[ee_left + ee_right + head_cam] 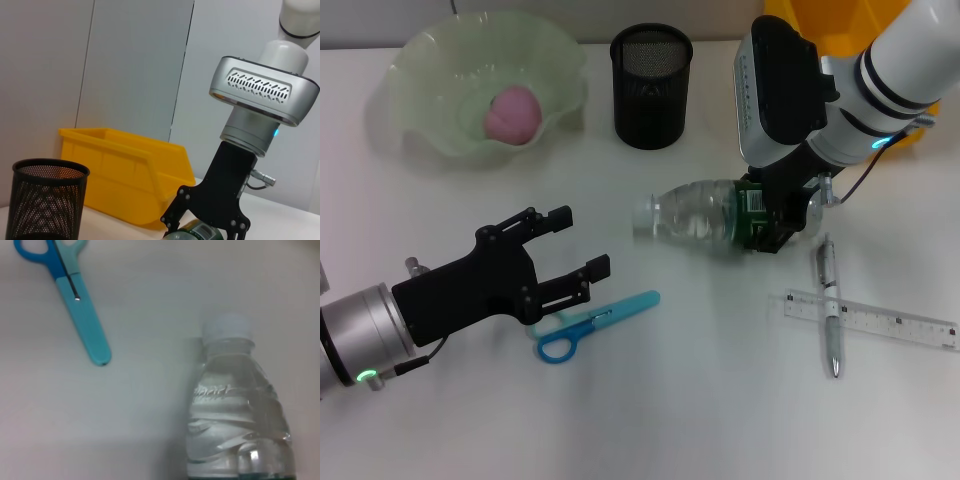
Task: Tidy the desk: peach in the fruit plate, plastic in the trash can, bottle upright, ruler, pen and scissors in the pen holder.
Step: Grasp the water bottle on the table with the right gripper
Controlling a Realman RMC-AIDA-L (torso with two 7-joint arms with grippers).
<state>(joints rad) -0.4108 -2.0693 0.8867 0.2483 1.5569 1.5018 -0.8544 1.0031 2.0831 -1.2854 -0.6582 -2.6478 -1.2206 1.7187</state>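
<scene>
A clear bottle [705, 213] lies on its side on the white surface [670, 400], its white cap pointing toward the left tool [575, 243] and its green-labelled lower half caught between the fingers of the right tool [772, 222], which is closed around it. Light glints off the ribbed, water-filled body just below the cap in the right wrist view.

The left tool hovers low with its black fingers spread wide and nothing between them. Blue scissors [592, 322] lie closed just beside its fingertips. Beyond it sits a pale green fruit plate [430, 70] with a pink peach [512, 113] inside. A black mesh pen holder [651, 86] stands between the plate and the right arm.

On the far side of the right tool from the bottle's cap, a silver pen [831, 310] lies across a clear ruler [880, 319].

A yellow bin [127, 175] sits behind the pen holder, against grey wall panels [115, 65].
</scene>
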